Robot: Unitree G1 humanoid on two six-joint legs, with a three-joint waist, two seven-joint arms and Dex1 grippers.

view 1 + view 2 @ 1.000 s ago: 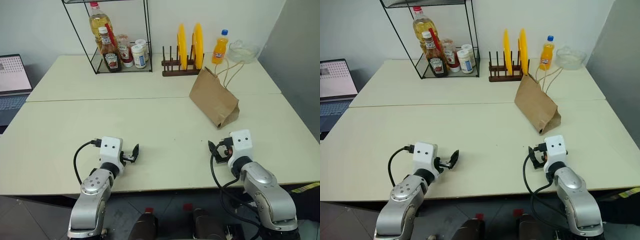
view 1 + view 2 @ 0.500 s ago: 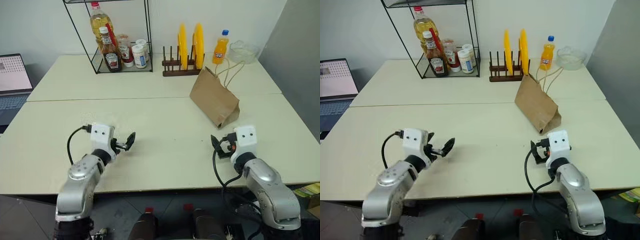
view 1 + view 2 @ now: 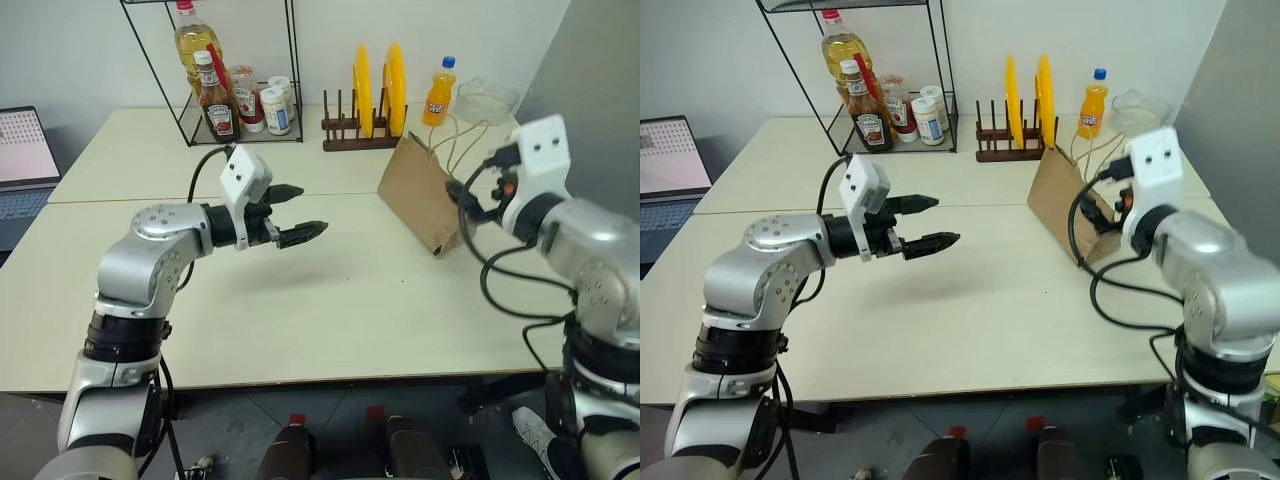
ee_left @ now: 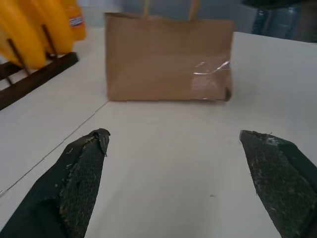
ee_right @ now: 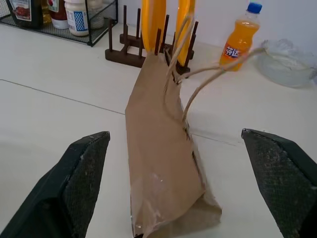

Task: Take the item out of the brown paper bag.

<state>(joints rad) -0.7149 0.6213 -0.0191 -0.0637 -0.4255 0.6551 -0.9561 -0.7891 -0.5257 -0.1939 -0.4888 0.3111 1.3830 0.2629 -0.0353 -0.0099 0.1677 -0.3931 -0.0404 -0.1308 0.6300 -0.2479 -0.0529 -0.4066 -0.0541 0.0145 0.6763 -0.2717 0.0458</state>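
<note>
Cream table holds brown paper bag, upright, just before plate rack and orange soda bottle. Left gripper raised mid-table, fingers spread wide, empty. Right gripper near bag, wide open, empty.

Bare bench stretches across the near and middle ground, open to any reach. On the right the brown paper bag lies alone, with room on its left. Just beyond it crowd the plate rack, orange soda bottle and glass bowl.
</note>
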